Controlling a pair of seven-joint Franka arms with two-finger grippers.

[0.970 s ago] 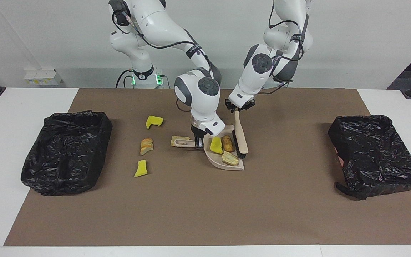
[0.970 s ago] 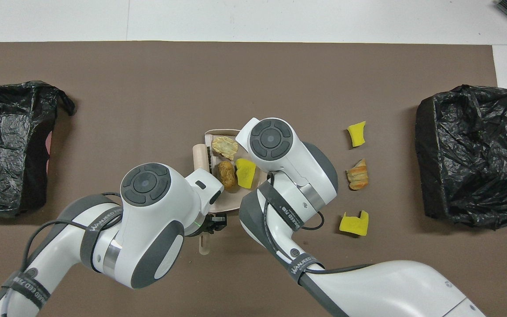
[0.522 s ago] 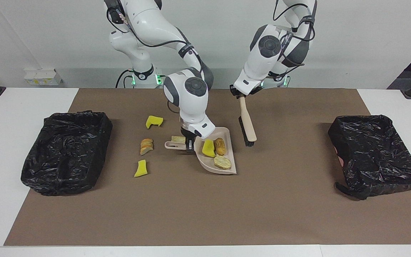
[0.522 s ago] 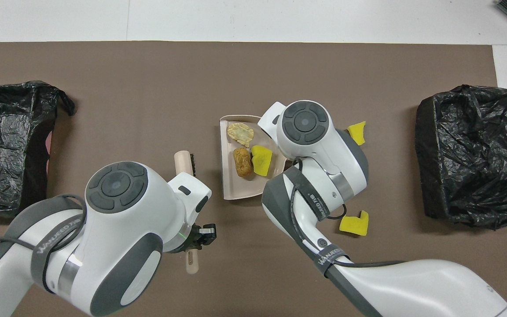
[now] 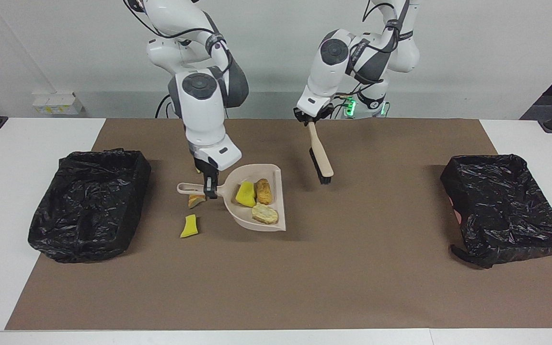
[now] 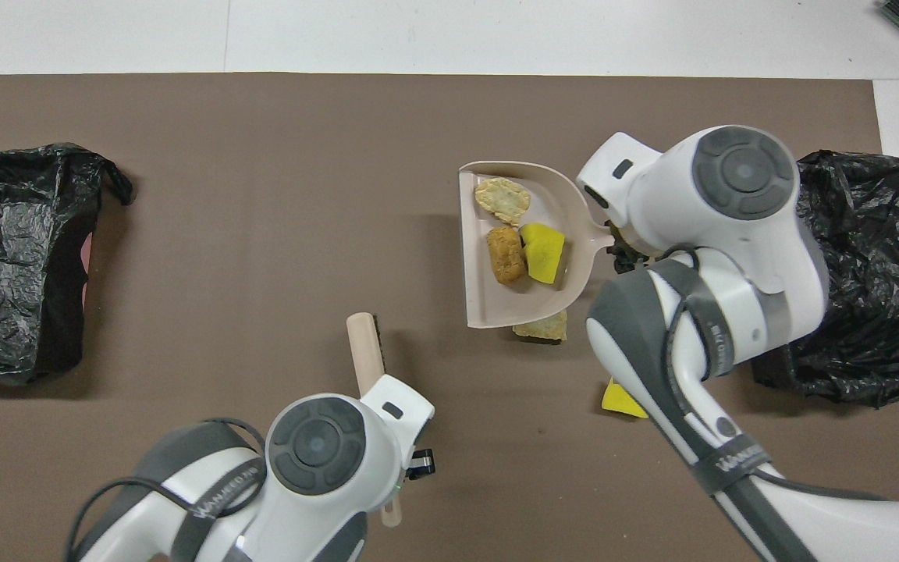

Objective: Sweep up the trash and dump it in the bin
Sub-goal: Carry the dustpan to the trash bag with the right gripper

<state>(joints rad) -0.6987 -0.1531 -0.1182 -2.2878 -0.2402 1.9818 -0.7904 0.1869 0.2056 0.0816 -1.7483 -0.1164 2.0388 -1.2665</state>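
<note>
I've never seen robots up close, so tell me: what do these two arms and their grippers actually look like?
Both arms are glossy white, rounded segments with dark grey joints and round grey caps. Black cables loop along their upper parts, grey bands carry white lettering, and green lights glow at the bases. The left gripper and right gripper are small, black and two-fingered.

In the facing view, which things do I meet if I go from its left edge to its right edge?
Black bin → yellow scrap → dustpan with three scraps → brush → second black bin.
</note>
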